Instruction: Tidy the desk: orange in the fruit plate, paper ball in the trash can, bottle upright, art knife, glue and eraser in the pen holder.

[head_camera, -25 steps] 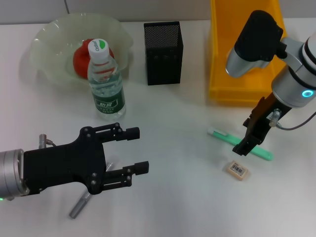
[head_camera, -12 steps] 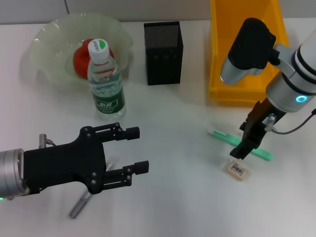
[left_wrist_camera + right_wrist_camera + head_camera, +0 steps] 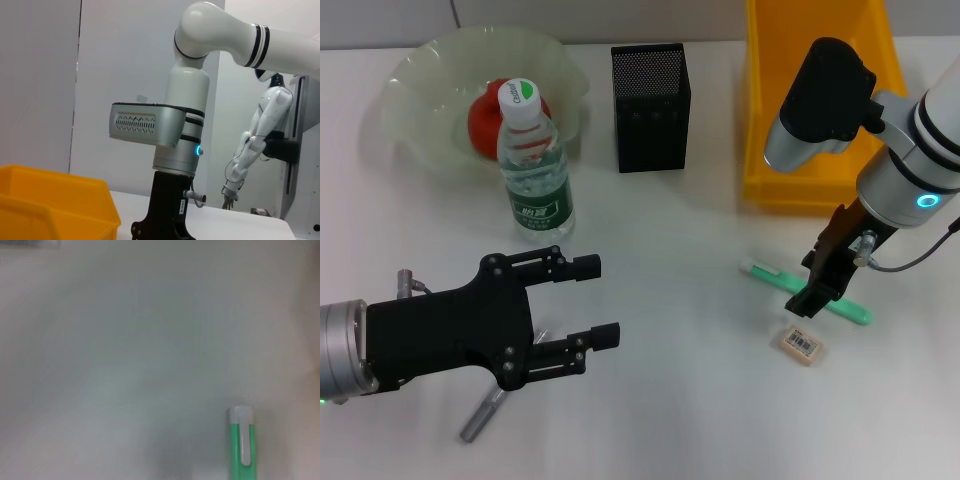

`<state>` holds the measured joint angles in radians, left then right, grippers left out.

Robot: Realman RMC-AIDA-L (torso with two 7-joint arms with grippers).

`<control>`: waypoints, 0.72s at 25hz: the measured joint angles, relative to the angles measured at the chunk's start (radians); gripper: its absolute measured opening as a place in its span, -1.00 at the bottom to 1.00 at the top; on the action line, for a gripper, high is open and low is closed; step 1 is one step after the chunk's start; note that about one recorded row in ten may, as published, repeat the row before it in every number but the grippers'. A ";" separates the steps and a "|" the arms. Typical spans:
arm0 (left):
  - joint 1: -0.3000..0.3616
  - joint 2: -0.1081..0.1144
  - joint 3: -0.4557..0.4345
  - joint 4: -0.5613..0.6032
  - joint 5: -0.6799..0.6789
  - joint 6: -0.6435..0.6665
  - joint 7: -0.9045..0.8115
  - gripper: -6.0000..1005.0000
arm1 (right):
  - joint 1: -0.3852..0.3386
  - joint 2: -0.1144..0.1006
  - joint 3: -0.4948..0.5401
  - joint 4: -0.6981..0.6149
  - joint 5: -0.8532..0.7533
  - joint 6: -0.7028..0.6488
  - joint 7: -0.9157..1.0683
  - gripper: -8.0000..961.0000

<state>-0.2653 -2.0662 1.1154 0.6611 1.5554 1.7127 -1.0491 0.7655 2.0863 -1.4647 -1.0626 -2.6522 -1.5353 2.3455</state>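
The right gripper (image 3: 817,292) hangs directly over the green plastic art knife (image 3: 807,291) lying flat on the white surface (image 3: 680,400); its jaw width I cannot tell; best to straddle the handle's middle squarely; the left gripper (image 3: 585,318) waits wide open.

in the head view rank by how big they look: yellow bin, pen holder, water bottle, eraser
1. yellow bin, though cut off by the frame edge
2. pen holder and water bottle, too close to rank
3. eraser, clearly smallest
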 joint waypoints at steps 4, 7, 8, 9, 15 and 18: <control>0.000 0.000 0.000 0.000 0.000 0.000 0.001 0.36 | 0.003 0.000 0.000 0.015 0.000 0.007 0.000 0.46; 0.000 0.000 0.000 0.000 0.000 -0.001 0.001 0.36 | 0.012 0.000 -0.001 0.037 0.000 0.018 0.000 0.14; 0.000 0.000 0.000 0.000 0.000 -0.001 0.001 0.36 | 0.013 0.000 -0.002 0.041 0.000 0.021 0.000 0.15; 0.000 0.000 0.000 0.000 0.000 -0.001 0.001 0.36 | 0.013 0.000 -0.003 0.043 0.000 0.023 0.000 0.15; 0.000 0.000 0.000 0.000 0.000 -0.002 0.001 0.36 | 0.017 0.000 -0.026 0.045 0.000 0.026 -0.001 0.15; 0.000 0.000 0.001 0.000 0.000 -0.002 0.001 0.36 | 0.020 0.000 -0.037 0.048 0.000 0.026 -0.002 0.15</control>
<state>-0.2653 -2.0662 1.1168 0.6611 1.5554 1.7104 -1.0477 0.7853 2.0862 -1.5019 -1.0147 -2.6521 -1.5089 2.3439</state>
